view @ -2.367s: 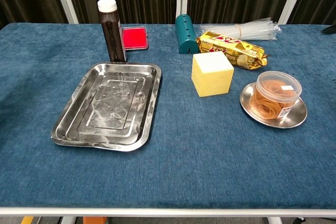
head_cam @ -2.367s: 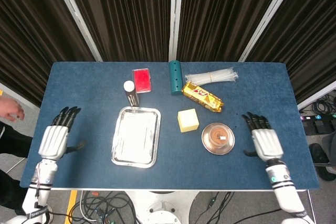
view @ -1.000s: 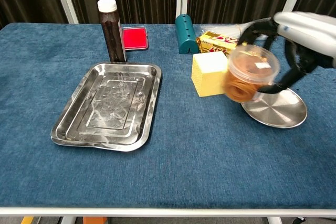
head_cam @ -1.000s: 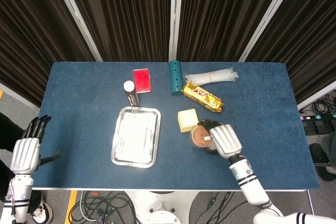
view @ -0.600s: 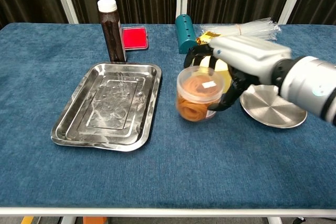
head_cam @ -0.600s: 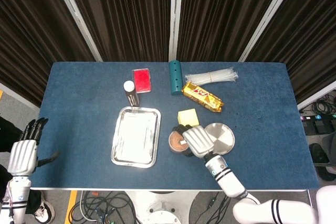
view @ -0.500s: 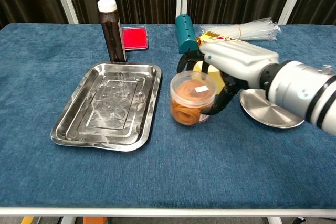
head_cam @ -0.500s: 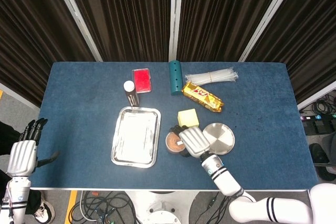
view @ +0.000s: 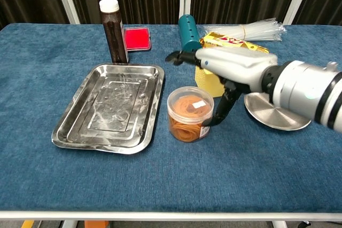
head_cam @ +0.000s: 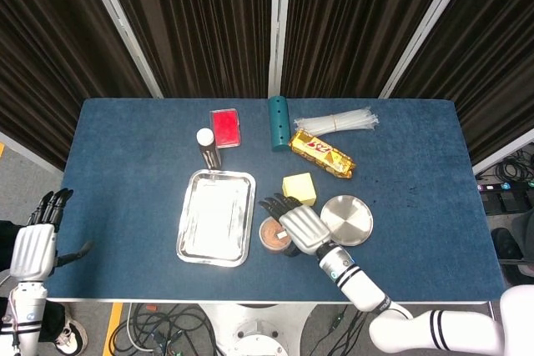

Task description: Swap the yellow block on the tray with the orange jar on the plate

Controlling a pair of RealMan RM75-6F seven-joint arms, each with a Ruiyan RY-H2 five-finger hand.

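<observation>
The orange jar stands upright on the blue cloth between the steel tray and the empty round plate. My right hand hovers over the jar with its fingers stretched out flat and the thumb hanging by the jar's right side. The yellow block sits on the cloth just behind, partly hidden by that hand in the chest view. My left hand is off the table's left edge, fingers apart and holding nothing.
Along the back stand a dark bottle with a white cap, a red box, a teal cylinder, a golden snack pack and a bundle of clear straws.
My right hand lifted the jar off the plate, carried it left, set it on the cloth beside the tray and spread its fingers. The left hand drew back off the table.
</observation>
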